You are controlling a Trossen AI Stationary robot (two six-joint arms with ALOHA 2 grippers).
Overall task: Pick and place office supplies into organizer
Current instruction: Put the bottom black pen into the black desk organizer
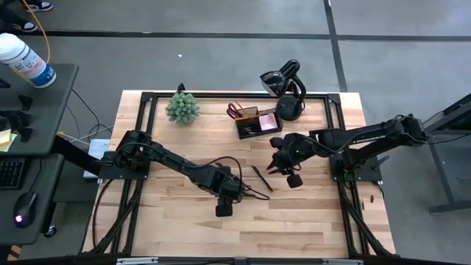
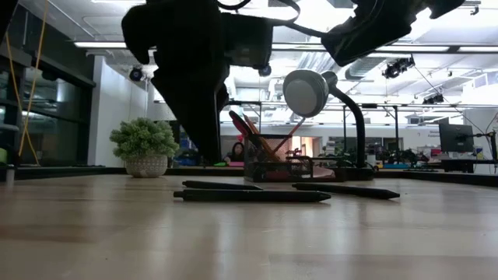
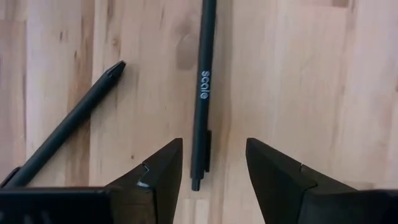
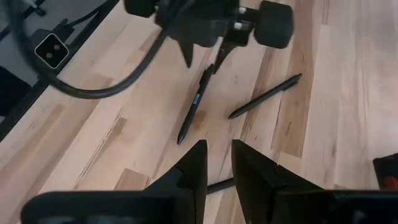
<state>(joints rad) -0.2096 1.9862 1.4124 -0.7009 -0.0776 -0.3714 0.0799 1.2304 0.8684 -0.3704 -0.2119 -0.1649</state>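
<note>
We've got the left gripper (image 3: 211,177) low over the wooden table (image 1: 309,221), fingers partly open and empty, straddling the tail end of a slim black plastic pen (image 3: 203,93) printed with white lettering. It lies flat, roughly at the table's centre; a second plain black pen (image 3: 68,124) sits just beside it. We judge it light, rigid and slick — likely to roll, so we'd pinch across the barrel, toward mid-length. The small black compartmented organizer (image 1: 258,123) waits at twelve o'clock. The right gripper (image 1: 283,165) hovers at three o'clock, holding nothing, its fingers only narrowly parted.
</note>
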